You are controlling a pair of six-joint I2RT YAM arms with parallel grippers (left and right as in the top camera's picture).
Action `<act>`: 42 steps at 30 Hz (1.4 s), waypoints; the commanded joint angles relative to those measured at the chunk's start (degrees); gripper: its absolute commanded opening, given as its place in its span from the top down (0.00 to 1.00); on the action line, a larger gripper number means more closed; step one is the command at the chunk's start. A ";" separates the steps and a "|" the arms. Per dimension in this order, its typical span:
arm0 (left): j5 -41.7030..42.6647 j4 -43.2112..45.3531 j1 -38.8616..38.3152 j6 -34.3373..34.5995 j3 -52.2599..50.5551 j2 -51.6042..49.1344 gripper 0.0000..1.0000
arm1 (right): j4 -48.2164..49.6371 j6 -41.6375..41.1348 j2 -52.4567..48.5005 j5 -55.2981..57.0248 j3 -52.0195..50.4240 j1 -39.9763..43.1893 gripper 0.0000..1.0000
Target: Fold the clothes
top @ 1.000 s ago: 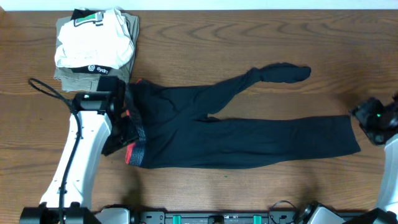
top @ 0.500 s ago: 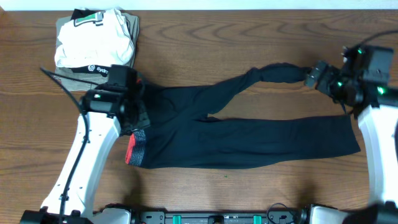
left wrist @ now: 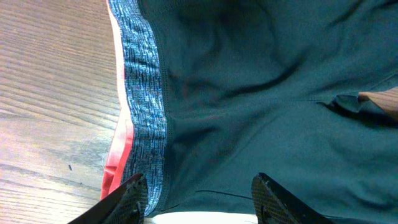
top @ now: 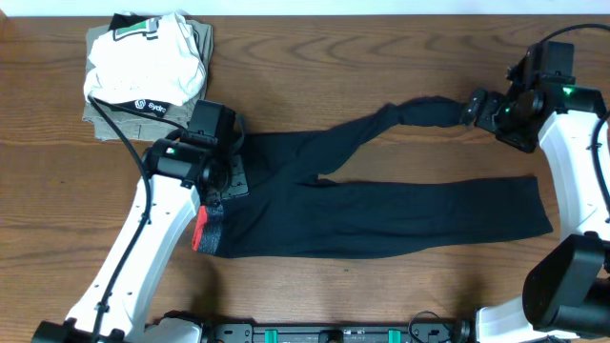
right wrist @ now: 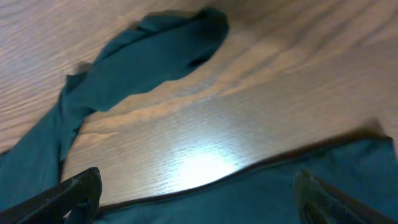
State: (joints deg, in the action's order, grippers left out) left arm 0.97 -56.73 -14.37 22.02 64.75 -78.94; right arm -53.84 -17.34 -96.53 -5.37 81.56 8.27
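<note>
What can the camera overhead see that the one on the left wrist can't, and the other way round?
Only the overhead view shows the whole pants with both legs stretched out, the folded stack at the far left of the table, and the right gripper by the end of the upper leg. Only the left wrist view shows the weave of the grey waistband up close, and the left gripper standing open above the cloth. Both show the waist with its red lining lying on the wood.

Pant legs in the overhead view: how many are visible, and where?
2. The upper leg angles toward the right gripper, its end bunched; the lower leg lies flat and straight below it.
</note>
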 commanded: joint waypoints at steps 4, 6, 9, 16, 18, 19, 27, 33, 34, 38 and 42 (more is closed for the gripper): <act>-0.13 0.28 -0.13 -0.98 1.07 1.70 0.43 | -2.73 -1.05 3.13 2.56 1.29 -0.37 0.04; -0.13 0.37 -0.13 -0.94 1.07 1.70 0.43 | -3.98 -1.05 3.58 2.40 1.29 -0.37 0.05; -0.13 1.25 -0.13 -0.96 1.07 1.68 0.33 | -5.84 -1.05 3.76 0.79 1.29 -0.44 0.06; -0.13 5.25 -0.11 -1.01 1.05 1.46 0.10 | -10.97 -1.03 3.76 -4.11 1.20 -0.48 0.11; -0.13 7.39 -0.11 -1.03 1.05 1.09 0.10 | -11.32 -1.03 3.76 -4.11 1.20 -0.48 0.11; -0.13 8.24 -0.11 -1.46 1.05 0.90 0.10 | -11.43 -1.03 3.76 -4.13 1.20 -0.48 0.11; -0.28 13.25 -0.02 -4.44 1.05 -4.31 0.10 | -12.59 -1.05 3.76 -4.15 1.20 -0.48 0.12; -0.33 17.07 0.96 -4.44 1.05 -9.42 0.10 | -13.00 -1.49 3.76 -4.87 1.20 -0.48 0.13; -0.33 17.59 1.27 -4.44 1.05 -10.12 0.10 | -12.68 -1.66 3.74 -5.25 1.16 -0.48 0.12; -0.28 19.63 2.60 -4.42 1.05 -12.26 0.10 | -7.15 -1.73 3.74 -6.10 0.33 -0.83 0.09; 0.09 20.90 3.21 -4.37 1.01 -14.16 0.10 | 0.35 -5.07 2.25 -7.58 -0.26 -2.93 0.12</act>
State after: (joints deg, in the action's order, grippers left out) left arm 1.13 -36.34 -11.64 18.15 64.75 -91.64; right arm -55.66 -19.31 -94.02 -10.90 81.58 7.51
